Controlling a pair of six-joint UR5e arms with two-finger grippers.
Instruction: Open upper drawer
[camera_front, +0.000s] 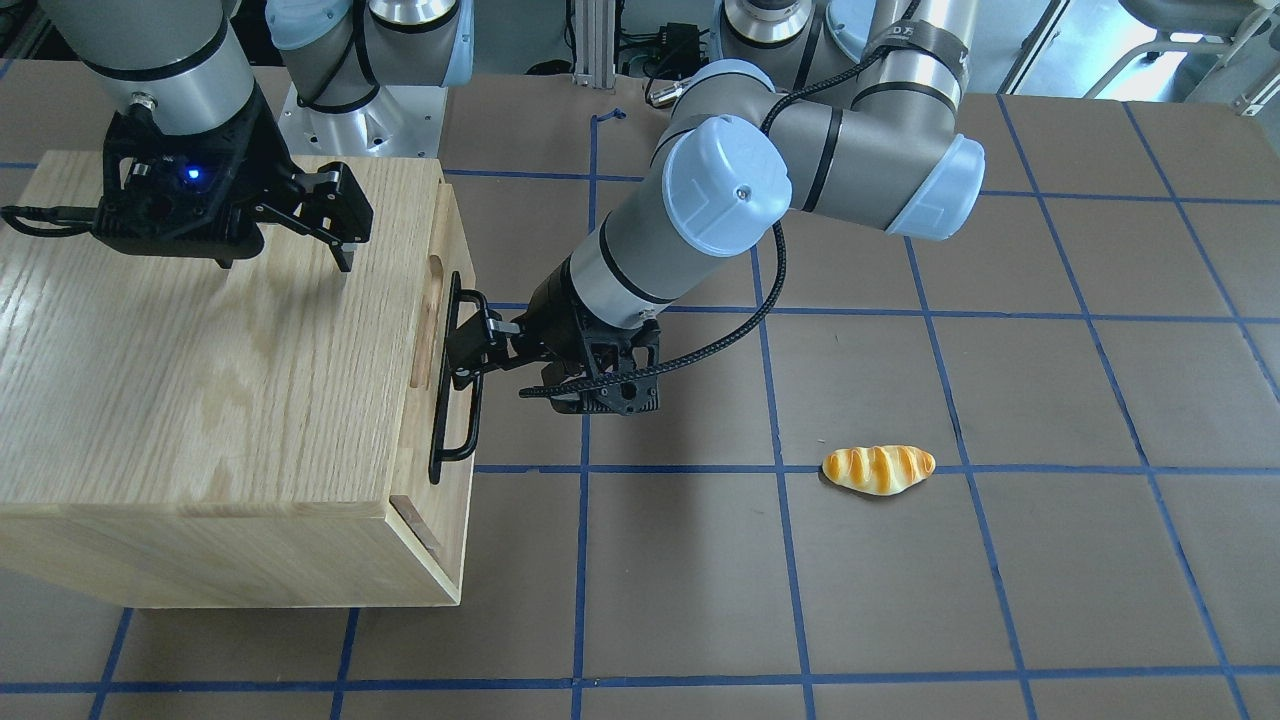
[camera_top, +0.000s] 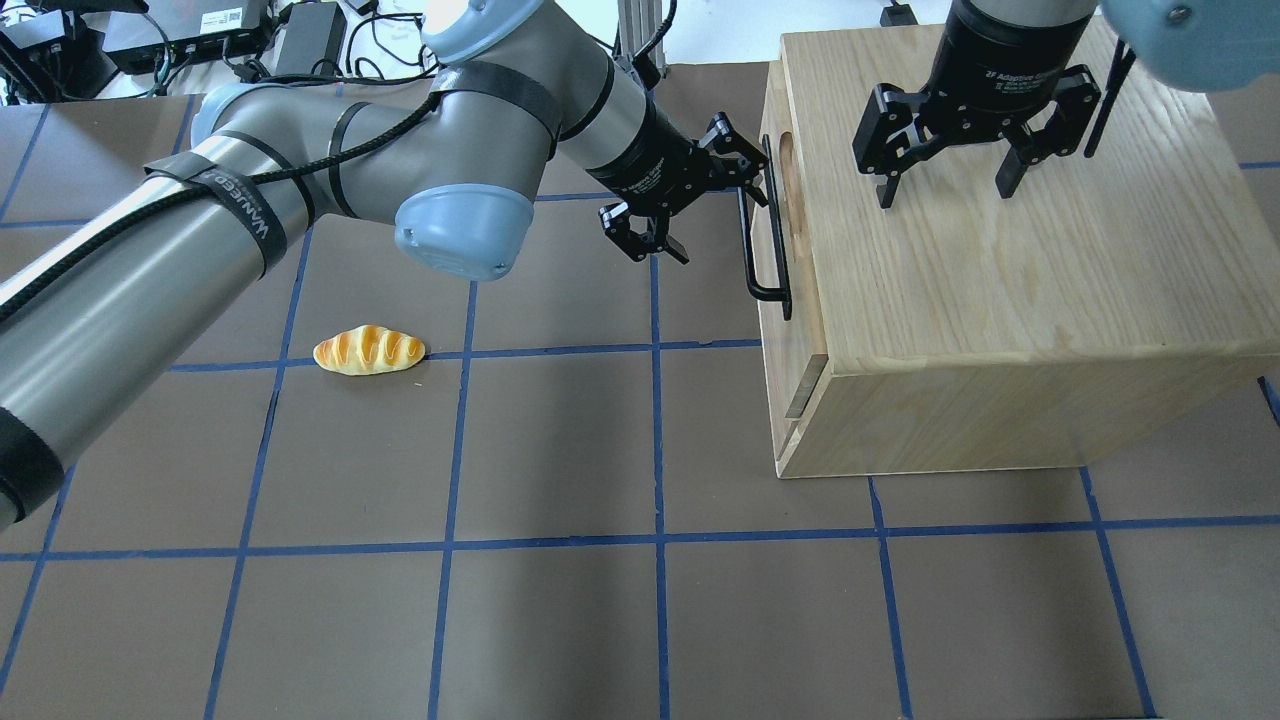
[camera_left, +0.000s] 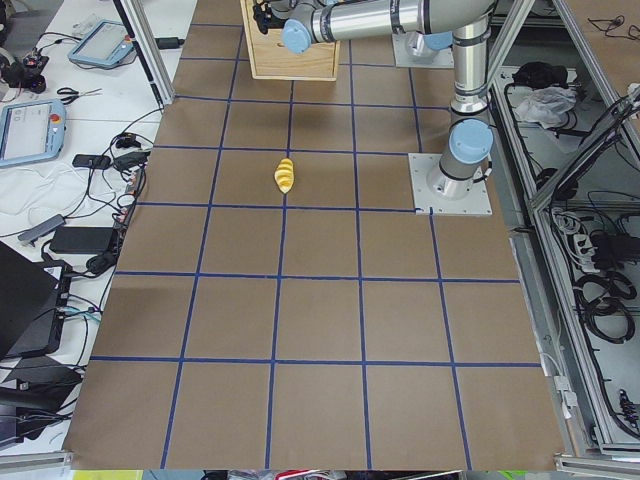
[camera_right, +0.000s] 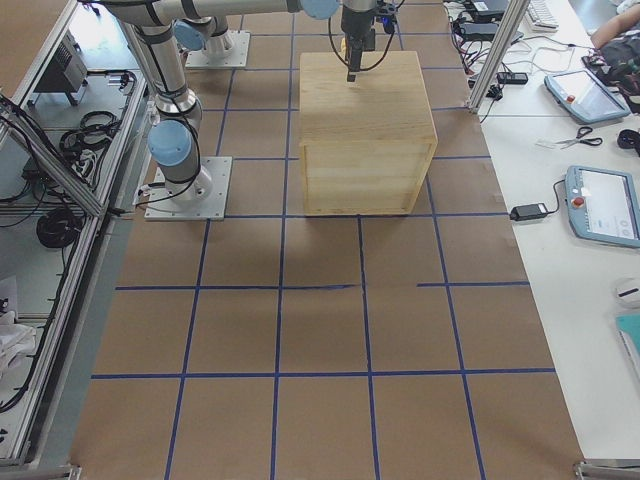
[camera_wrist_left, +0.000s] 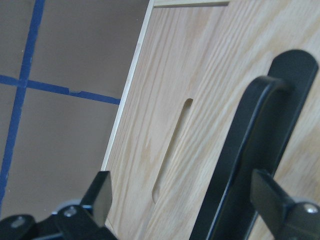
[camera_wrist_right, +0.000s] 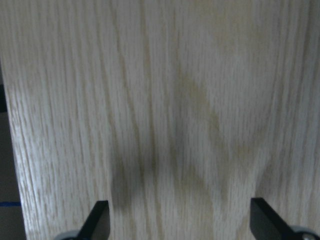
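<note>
Left pincer (camera_front: 468, 340) spread wide astride the black handle (camera_front: 440, 420) of the upper drawer (camera_wrist_left: 165, 65), drawer at cabinet (camera_top: 1000, 290) front top, right pincer (camera_top: 945, 190) wide above cabinet top, bread roll (camera_front: 878, 469) on surface (camera_front: 1050, 580)

Table (camera_top: 560, 620) carries cabinet (camera_top: 1000, 300) and, apparently, bread roll (camera_top: 369, 350).

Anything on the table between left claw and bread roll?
Nothing: only bare brown mat with blue tape lines lies between the left claw and bread roll, per the overhead view.
</note>
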